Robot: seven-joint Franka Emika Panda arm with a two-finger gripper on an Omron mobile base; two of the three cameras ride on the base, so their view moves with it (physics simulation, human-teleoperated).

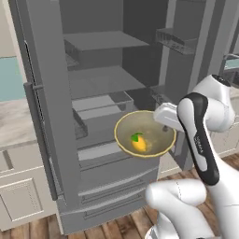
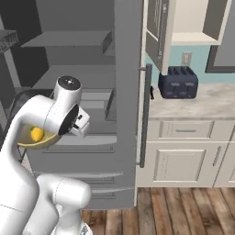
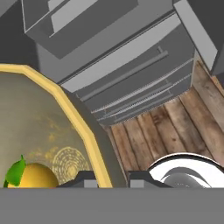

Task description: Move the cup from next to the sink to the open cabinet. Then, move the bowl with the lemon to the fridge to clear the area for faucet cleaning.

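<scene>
The white arm's two-finger gripper (image 3: 107, 178) was clamped on the rim of the wide olive-tan bowl with the lighter rim (image 1: 145, 135), one dark tip either side of the wall. The small yellow lemon with a green end (image 1: 139, 143) sat inside the bowl. The bowl was held level in the air, just in front of the tall grey fridge with open doors and dark interior (image 1: 98, 79), about level with its lower shelf and above its drawer fronts, touching nothing of the fridge as far as could be told.

Judged progress: second part of the task, late stage. Bowl had reached the fridge but was not yet set on a shelf; left to do was push in, lower, let go. The beige wall cabinet with panelled door (image 2: 183, 23) stood open to the right of the fridge; whether the cup was on its shelf could not be told.
</scene>
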